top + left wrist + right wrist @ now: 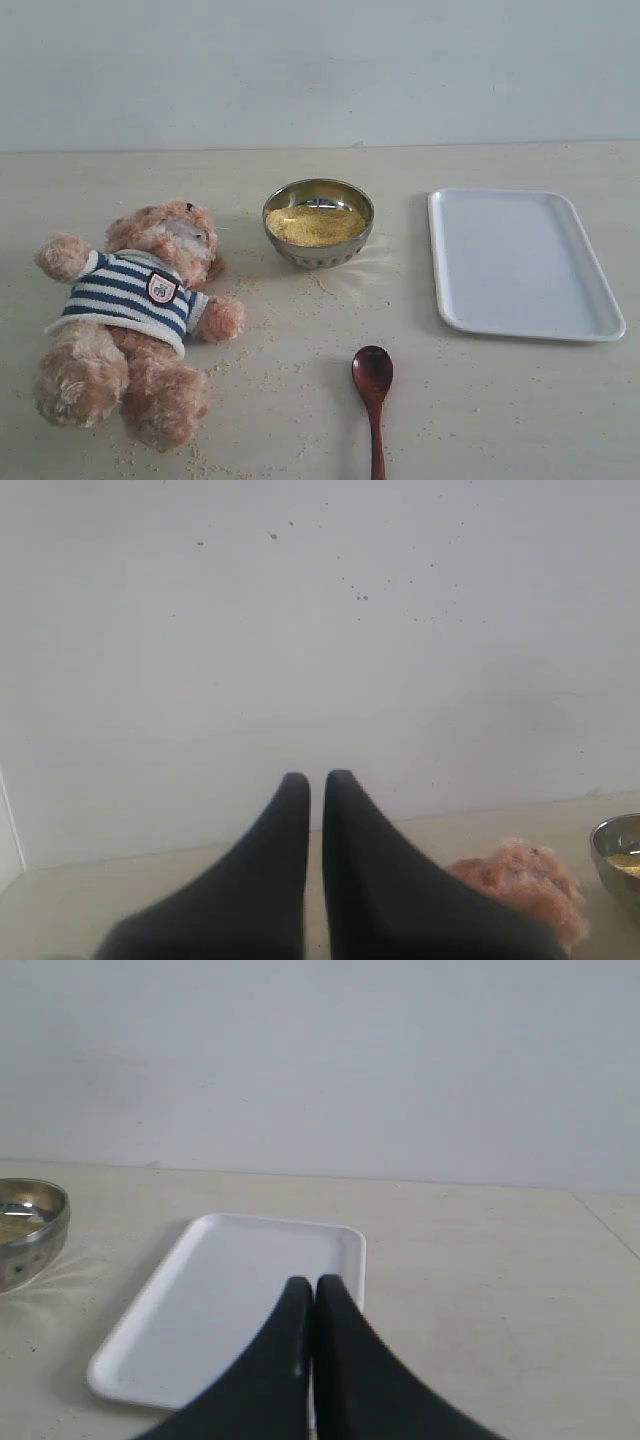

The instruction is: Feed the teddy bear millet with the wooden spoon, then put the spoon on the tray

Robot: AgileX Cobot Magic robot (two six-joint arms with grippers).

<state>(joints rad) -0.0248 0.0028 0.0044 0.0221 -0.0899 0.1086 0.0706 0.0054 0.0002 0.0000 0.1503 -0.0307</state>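
Note:
The teddy bear (140, 310) lies on its back at the left of the table in its striped shirt; a patch of its fur (520, 885) shows in the left wrist view. The millet (313, 225) fills a steel bowl (318, 196) at the middle back. The wooden spoon (373, 395) lies on the table near the front, bowl end toward the steel bowl. The white tray (520, 262) sits empty at the right, also seen as the tray (215, 1310) in the right wrist view. My left gripper (316, 777) and right gripper (313, 1282) are both shut and hold nothing. Neither shows in the exterior view.
Loose yellow grains (250, 375) are scattered over the table between bear, bowl and spoon. A plain pale wall (320, 70) stands behind the table. The steel bowl's edge (618, 852) and bowl (30, 1228) appear in the wrist views.

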